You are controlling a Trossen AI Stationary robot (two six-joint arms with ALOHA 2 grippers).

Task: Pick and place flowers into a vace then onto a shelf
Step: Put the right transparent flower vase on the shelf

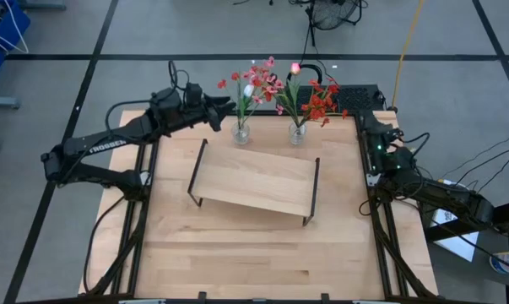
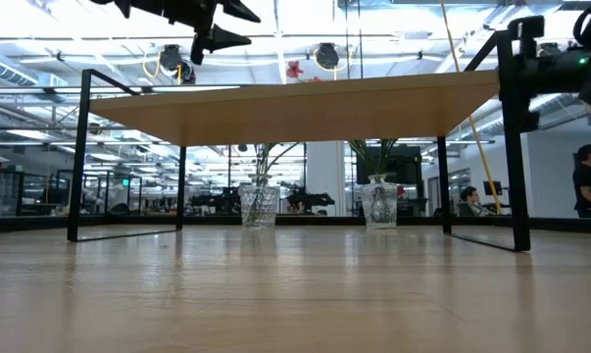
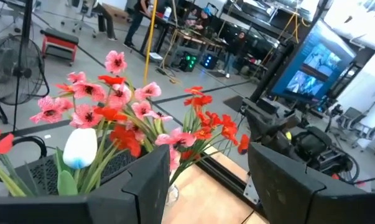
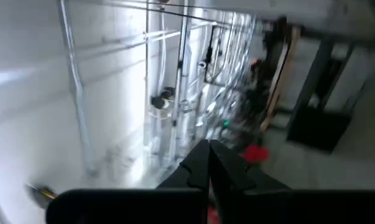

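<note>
My left gripper (image 1: pixel 224 105) hangs with fingers apart and empty, just beside the flowers (image 1: pixel 252 84) near the table's (image 1: pixel 237 253) far edge; my right gripper (image 4: pixel 209 155) is pinched together at the far right corner. The flowers stand upright in two glass vases (image 1: pixel 241 131), behind the shelf (image 1: pixel 254 173), whose long axis runs roughly left-right, slightly skewed. From the low view the shelf hides the blossoms.

**A robotics lab on an open industrial floor**

The wooden worktop (image 1: pixel 254 245) stands on a grey floor marked with dark tape lines (image 1: pixel 237 57). Beyond it lie rows of workstations, a large monitor (image 3: pixel 314 62), a floor fan (image 3: pixel 13 68), trailing cables (image 1: pixel 499 152), bright ceiling lights, and people (image 2: pixel 589 191) at benches.
</note>
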